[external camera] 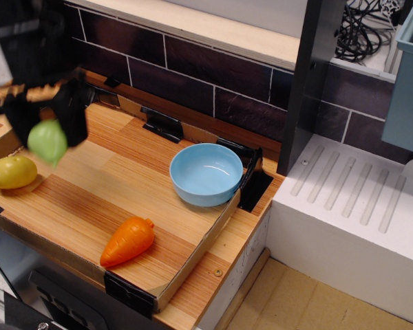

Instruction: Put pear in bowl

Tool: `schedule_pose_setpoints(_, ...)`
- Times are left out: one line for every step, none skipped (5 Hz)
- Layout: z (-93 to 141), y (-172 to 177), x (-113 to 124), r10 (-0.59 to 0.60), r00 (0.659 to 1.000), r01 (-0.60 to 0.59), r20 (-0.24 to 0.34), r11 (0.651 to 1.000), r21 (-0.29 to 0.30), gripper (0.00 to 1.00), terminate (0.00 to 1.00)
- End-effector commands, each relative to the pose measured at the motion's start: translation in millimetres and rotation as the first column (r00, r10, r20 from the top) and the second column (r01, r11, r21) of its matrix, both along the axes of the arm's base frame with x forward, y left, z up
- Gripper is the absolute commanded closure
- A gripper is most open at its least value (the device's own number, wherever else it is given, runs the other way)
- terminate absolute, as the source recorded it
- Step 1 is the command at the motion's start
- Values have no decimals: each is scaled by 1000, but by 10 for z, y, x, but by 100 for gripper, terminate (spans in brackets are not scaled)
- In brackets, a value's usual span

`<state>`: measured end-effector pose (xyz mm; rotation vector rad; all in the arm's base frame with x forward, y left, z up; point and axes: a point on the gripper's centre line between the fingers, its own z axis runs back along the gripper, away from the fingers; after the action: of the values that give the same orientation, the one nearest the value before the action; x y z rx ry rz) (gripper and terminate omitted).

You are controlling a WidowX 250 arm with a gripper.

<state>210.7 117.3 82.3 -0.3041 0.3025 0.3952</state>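
My black gripper (47,127) is shut on the light-green pear (47,141) and holds it in the air above the left part of the wooden tray. The pear hangs with its tapered end down between the two fingers (72,118). The light-blue bowl (206,174) sits empty at the tray's far right corner, well to the right of the gripper and lower.
An orange carrot (128,241) lies near the tray's front edge. A yellow lumpy fruit (14,172) rests at the tray's left edge, below the gripper. A dark tiled wall runs behind. A dark post (312,75) and a white ridged drainboard (361,206) stand to the right.
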Motion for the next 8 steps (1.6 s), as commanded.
schedule_pose_setpoints(532, -333, 395, 64, 986, -61, 156, 998, -24, 100, 0)
schedule_pose_setpoints(553, -533, 596, 115, 947, -115, 300, 993, -18, 100, 0)
schedule_pose_setpoints(512, -703, 629, 103, 897, -111, 429, 994, -6, 100, 0)
schedule_pose_setpoints(371, -849, 629, 86, 881, -100, 465, 995, 4, 100, 0)
schedule_pose_setpoints(129, -962, 636, 96, 896, -123, 434, 992, 35, 100, 0)
schedule_pose_setpoints(-110, -930, 711, 147, 892, -192, 427, 979, 65, 100, 0)
schedule_pose_setpoints(-216, -952, 752, 153, 877, -220, 455, 970, 99, 100, 0)
schedule_pose_setpoints(-232, -925, 711, 116, 894, -190, 433, 973, 134, 0, 0)
